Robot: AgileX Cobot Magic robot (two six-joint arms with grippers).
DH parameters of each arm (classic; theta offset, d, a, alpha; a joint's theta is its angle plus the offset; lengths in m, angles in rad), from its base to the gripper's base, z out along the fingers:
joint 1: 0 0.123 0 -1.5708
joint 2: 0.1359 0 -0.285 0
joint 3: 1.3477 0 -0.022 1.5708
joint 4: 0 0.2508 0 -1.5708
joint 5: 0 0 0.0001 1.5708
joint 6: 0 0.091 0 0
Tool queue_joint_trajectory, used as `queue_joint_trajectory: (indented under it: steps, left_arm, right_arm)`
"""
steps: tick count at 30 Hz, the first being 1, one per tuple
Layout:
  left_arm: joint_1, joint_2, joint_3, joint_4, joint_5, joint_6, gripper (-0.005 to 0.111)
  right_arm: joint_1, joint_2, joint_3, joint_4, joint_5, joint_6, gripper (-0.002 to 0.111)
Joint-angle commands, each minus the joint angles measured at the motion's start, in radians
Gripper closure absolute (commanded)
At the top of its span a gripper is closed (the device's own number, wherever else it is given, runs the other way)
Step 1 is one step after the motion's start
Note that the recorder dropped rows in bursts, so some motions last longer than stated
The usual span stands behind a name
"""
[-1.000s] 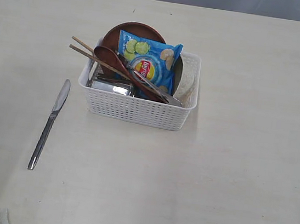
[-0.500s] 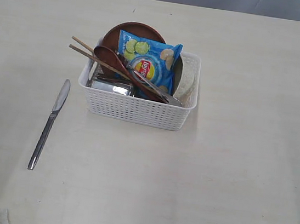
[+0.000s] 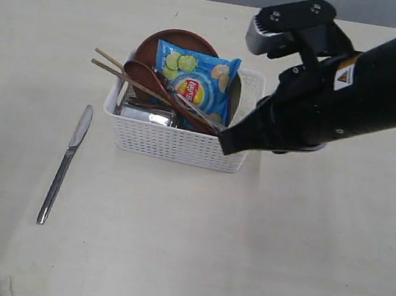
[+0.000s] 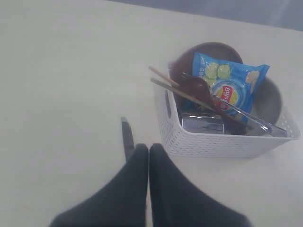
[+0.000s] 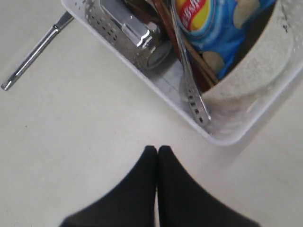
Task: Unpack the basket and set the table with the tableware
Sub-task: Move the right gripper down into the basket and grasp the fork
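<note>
The right tool (image 3: 224,146) is hovering clenched, empty, beside the white perforated plastic basket (image 3: 176,147). The left tool (image 4: 148,150) is hanging clenched, empty, over the pale cream table (image 4: 57,94).

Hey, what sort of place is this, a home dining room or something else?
Probably a robot test bench staged as a dining table: a plain cream table, a white basket packed with tableware, and a black robot arm by its corner.

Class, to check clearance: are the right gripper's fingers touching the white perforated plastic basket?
Apart: in the right wrist view, pale cream table shows between the right gripper and the white perforated plastic basket.
</note>
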Motion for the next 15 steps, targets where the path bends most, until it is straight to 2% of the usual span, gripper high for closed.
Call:
queue_joint_trajectory:
  steps: [1,4,9,15]
  left_arm:
    - [-0.007,-0.006,0.006,-0.013,-0.007,-0.002,0.107]
    - [-0.007,-0.006,0.006,-0.013,-0.009,-0.002,0.107]
    - [-0.007,-0.006,0.006,-0.016,-0.013,-0.002,0.107]
    - [-0.007,-0.006,0.006,-0.016,-0.013,-0.002,0.107]
  right_arm:
    - [0.019,0.057,-0.097,0.011,-0.042,-0.030,0.108]
    - [0.019,0.133,-0.227,0.011,0.020,-0.030,0.108]
    - [0.039,0.286,-0.466,-0.022,0.223,-0.046,0.104]
    - [0.113,0.476,-0.655,-0.246,0.383,0.038,0.076]
